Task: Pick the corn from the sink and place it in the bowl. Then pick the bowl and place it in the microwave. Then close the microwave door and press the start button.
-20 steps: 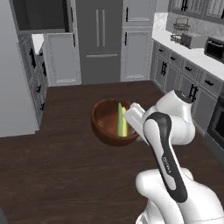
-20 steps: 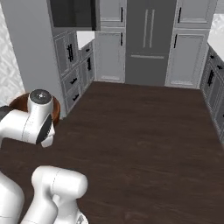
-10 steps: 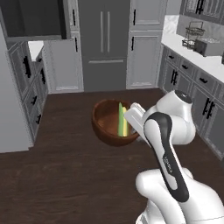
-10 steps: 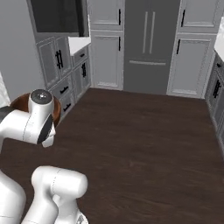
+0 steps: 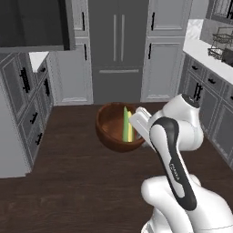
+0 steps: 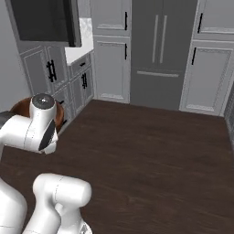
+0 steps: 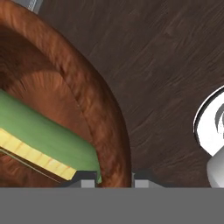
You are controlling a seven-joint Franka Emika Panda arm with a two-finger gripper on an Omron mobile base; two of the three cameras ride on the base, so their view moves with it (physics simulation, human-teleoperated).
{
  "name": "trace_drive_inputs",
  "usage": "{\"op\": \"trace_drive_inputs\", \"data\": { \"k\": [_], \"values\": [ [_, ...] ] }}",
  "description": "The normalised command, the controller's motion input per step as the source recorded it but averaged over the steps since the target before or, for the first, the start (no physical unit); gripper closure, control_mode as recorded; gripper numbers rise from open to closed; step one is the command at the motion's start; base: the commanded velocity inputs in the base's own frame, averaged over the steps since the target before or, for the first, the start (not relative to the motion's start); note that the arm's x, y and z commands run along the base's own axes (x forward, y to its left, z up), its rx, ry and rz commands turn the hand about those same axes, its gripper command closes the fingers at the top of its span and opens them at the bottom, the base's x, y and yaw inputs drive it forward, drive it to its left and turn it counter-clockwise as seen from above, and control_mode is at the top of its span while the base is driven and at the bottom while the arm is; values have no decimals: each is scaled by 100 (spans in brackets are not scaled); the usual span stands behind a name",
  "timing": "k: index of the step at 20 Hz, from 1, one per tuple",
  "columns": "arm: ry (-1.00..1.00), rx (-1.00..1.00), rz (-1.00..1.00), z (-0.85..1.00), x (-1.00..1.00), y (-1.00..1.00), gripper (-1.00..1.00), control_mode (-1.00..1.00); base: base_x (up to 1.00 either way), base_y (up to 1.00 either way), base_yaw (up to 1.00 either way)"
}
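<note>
**A:** Start close in. Your tool [image 7: 114,174] is clenched on the rim of the bowl [image 5: 114,129], one tip inside the wall and one outside. The bowl hangs in the air over the dark wood floor [image 6: 155,151], just left of the arm's wrist, with the corn [image 5: 127,124] lying inside against the near wall.

**B:** So the corn step is done. What has changed?

**A:** Nothing in the grip: bowl, corn and arm sit as they did a second ago. The room behind has slid right, so your base is turning left. The counter with the wire rack [image 5: 221,42], far right, has nearly left the picture.

**B:** And far away?

**A:** The microwave [image 5: 34,23] has come into the upper left, larger than before, its dark front above the grey cabinets. I judge you are carrying the bowl towards it; placing, closing the door and pressing start remain.
</note>
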Motion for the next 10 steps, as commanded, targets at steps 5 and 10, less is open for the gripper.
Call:
{"op": "trace_drive_inputs", "data": {
  "k": [5, 10],
  "values": [
    [0, 0, 0, 0, 0, 0, 100, 100, 100, -34, 12],
    [0, 0, 0, 0, 0, 0, 100, 100, 100, -39, 14]
  ]
}}
